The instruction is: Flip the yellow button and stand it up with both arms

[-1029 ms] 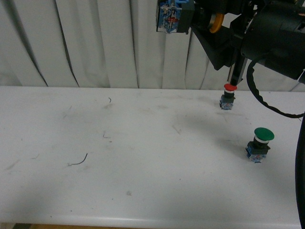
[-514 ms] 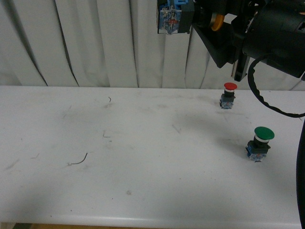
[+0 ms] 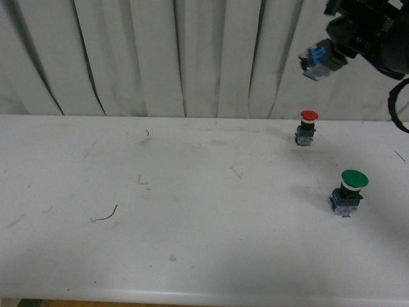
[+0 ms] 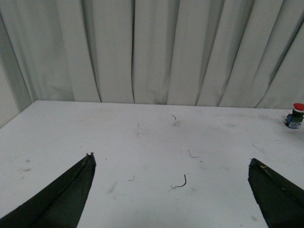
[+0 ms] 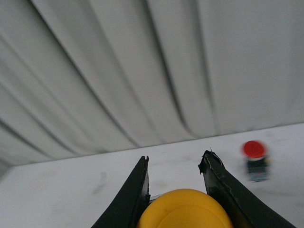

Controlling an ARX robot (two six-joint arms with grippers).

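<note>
Front view: clamped in the right gripper (image 5: 175,160), the yellow button (image 3: 317,62) has been swung right above the desk's (image 3: 192,192) far right corner, away from the wide-spread left gripper (image 4: 171,158), so no handover seems due.

Yellow btn (image 5: 183,209) — aloft, clamped in right claw (image 5: 175,157).

lab test bench | bare white table (image 3: 192,256) | pleated white curtain (image 3: 160,57) backdrop
</note>
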